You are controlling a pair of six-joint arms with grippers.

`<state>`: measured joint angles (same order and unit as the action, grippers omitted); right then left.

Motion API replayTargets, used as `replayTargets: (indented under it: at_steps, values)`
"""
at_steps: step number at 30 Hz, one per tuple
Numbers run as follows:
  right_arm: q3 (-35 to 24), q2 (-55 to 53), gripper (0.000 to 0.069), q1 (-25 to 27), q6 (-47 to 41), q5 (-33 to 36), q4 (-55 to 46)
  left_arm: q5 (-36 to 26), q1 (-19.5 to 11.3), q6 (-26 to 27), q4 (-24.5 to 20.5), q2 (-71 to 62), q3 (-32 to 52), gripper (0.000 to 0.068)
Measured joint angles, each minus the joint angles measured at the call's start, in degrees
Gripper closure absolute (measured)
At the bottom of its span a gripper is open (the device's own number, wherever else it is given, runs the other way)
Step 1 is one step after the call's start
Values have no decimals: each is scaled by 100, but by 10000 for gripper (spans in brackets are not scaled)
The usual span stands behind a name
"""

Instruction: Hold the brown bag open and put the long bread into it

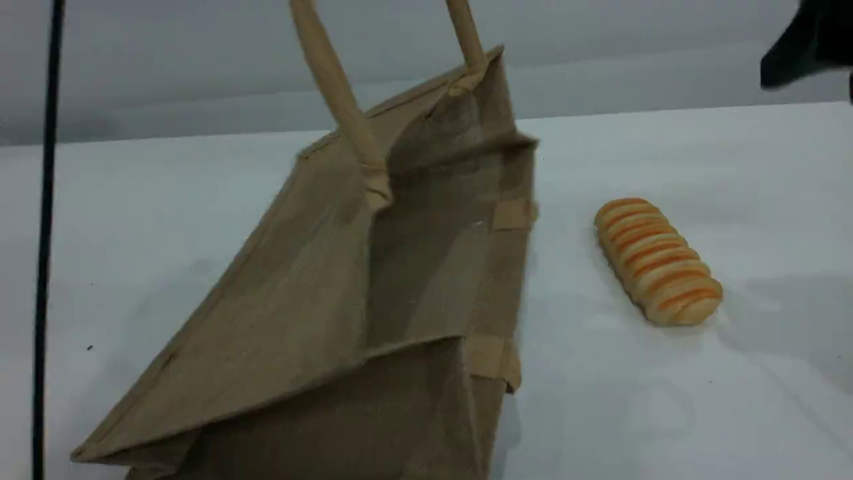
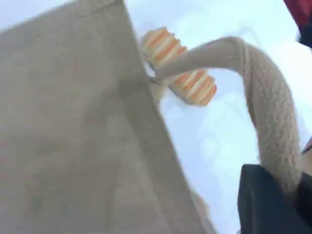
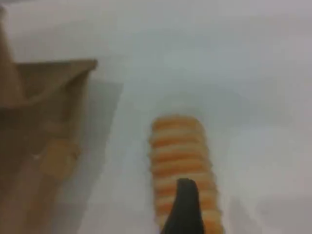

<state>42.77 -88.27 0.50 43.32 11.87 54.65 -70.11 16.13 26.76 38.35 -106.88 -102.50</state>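
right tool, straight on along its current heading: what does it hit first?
Most likely the long bread: in the right wrist view the right tool's fingertip sits directly over the loaf, jaws open. Height above it is unclear. The brown bag stands off to the side, out of that line.

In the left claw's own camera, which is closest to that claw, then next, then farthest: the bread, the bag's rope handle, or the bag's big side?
1. Rope handle: pinched in the left claw at the bottom right.
2. Brown bag side: fills the left of the view.
3. Long bread: behind the handle, on the white table.
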Motion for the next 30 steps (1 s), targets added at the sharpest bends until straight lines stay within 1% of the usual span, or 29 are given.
replayTargets:
  at_steps: [3, 5, 9, 12, 17, 21, 26, 30]
  values:
    - [0, -390, 162, 0, 235, -90, 204, -30, 0, 13, -271, 33, -196, 593]
    - [21, -658, 162, -34, 422, -284, 410, -21, 0, 13, -467, 86, -222, 593]
    - [238, -1156, 162, -215, 902, -360, 766, -16, 0, -24, -803, 95, -224, 593]
    - [484, -1579, 162, -417, 1203, -497, 913, 6, 0, -24, -785, 95, -224, 593]
    - [981, -2306, 162, -717, 1287, -511, 931, 6, 0, -24, -784, 95, -224, 593]
    - [1280, -2673, 162, -768, 1347, -518, 931, 6, 0, -34, -785, 95, -224, 593]
    - [1320, -2858, 162, -772, 1582, -981, 931, 10, 0, -62, -779, 95, -224, 593]
    - [1320, -3054, 162, -793, 1587, -885, 931, 10, 0, -67, -779, 83, -224, 593]
